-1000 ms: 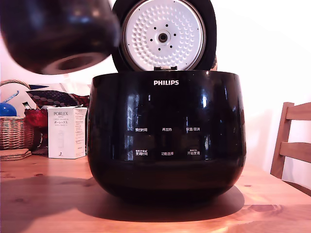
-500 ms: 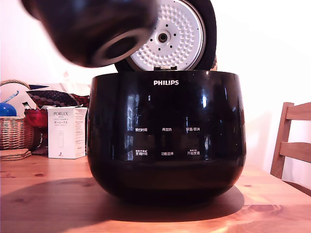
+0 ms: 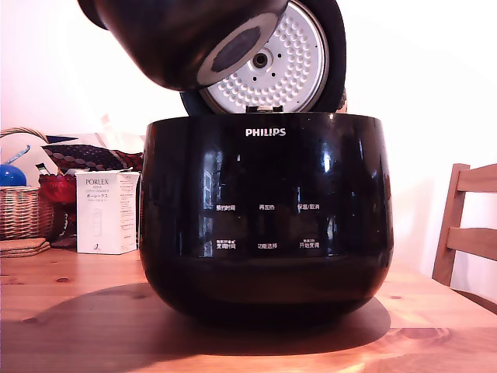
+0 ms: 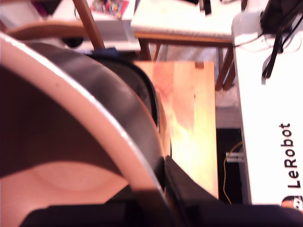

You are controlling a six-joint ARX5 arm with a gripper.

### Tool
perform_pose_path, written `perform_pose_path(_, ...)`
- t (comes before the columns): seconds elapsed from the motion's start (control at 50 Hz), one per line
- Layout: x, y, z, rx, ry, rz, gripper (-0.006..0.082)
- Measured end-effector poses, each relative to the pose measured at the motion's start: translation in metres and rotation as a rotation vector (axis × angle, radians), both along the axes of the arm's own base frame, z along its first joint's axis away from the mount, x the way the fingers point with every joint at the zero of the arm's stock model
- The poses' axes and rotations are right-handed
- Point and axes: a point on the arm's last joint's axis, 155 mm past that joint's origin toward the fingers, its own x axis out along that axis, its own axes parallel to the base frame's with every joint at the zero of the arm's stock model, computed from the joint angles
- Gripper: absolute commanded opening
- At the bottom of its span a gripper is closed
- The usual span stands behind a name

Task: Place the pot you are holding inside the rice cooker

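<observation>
The pot (image 3: 175, 39), a glossy black bowl, hangs tilted at the top of the exterior view. Its flat grey base (image 3: 237, 50) faces down and toward the exterior view's right. It hovers above the left part of the rice cooker (image 3: 264, 217) and covers part of the raised lid (image 3: 291, 66) with its white dimpled plate. The gripper does not show in the exterior view. In the wrist view my gripper (image 4: 158, 187) is shut on the pot's thin rim (image 4: 94, 111), with one dark finger (image 4: 189, 196) outside the wall.
A white PORLEX box (image 3: 106, 211) and a wicker basket (image 3: 19, 211) stand at the exterior view's left on the wooden table (image 3: 78, 311). A wooden chair (image 3: 466, 229) is at the right edge. The wrist view shows a white LeRobot-lettered surface (image 4: 274, 118).
The pot has swung from the exterior view's upper left toward the right and tilted further. It now overlaps the lid above the cooker's opening.
</observation>
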Motion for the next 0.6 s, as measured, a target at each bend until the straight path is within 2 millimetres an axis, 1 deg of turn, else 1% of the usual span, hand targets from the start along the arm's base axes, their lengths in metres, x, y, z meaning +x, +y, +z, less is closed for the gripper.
perform_pose_path(0.08,0.0,-0.003,0.001,-0.006,-0.006,-0.006,-0.0021)
perform_pose_path(0.22,0.005,-0.016,0.0,-0.026,-0.021,-0.025,-0.0021)
perform_pose_path(0.42,0.008,-0.029,-0.018,0.002,0.01,-0.046,-0.0021)
perform_pose_path(0.6,0.012,-0.037,-0.025,0.005,0.011,-0.052,-0.0021)
